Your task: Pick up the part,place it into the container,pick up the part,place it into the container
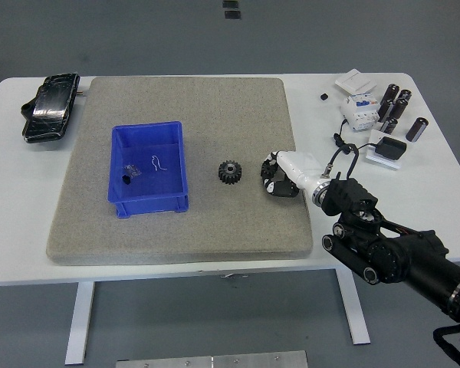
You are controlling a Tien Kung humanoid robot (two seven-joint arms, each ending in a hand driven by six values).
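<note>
Gear (228, 172) sits on the mat (176, 230), just left of our right hand (280, 178), untouched. Fingers loosely curled, holding nothing. We judge it small, rigid, dense; toothed rim should grip well. Pinch across the rim. Bin (148, 202) lies farther left.

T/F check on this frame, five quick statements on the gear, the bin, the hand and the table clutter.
1. The black gear sits on the grey mat, outside the blue bin. True.
2. The right hand grips the gear. False: it is right of the gear, apart from it, holding nothing.
3. The blue bin is empty. False: a small dark part and a thin white piece lie in it.
4. Dark cylinders stand at the table's far right. True.
5. The left hand reaches toward the bin. False: no left arm is in view.
</note>
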